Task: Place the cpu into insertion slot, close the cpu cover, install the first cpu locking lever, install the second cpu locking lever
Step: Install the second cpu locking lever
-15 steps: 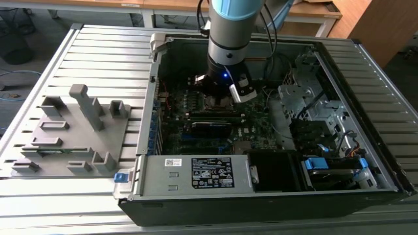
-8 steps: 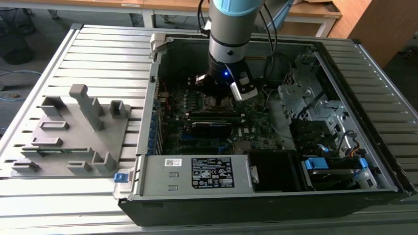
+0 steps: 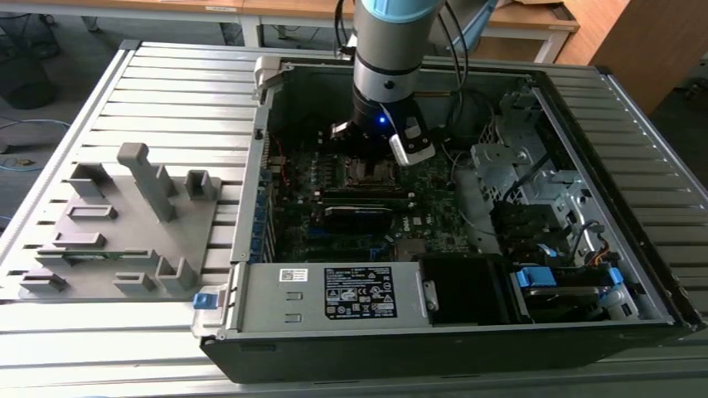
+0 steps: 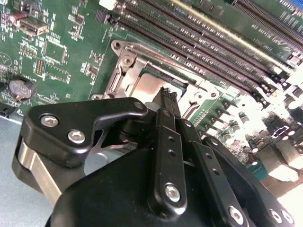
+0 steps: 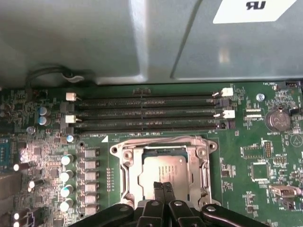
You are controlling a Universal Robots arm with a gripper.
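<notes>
In the first wrist view, the gripper [image 5: 163, 188] hides the lower edge of the cpu [image 5: 162, 169]. In the exterior view's middle, the arm [image 3: 387, 75] covers part of the insertion slot [image 3: 369, 172].

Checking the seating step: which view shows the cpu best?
The first wrist view: the cpu lies flat and almost whole inside the cpu cover, the gripper at its edge. The second wrist view hides most of it behind the gripper; in the exterior view the arm covers it.

No print can be read with certainty. A white label [image 3: 360, 292] is carried by the silver box [image 3: 265, 307] (well apart from the tool [image 5: 163, 186]); another label [image 5: 251, 9] is seen on the grey panel [image 5: 94, 38].
</notes>
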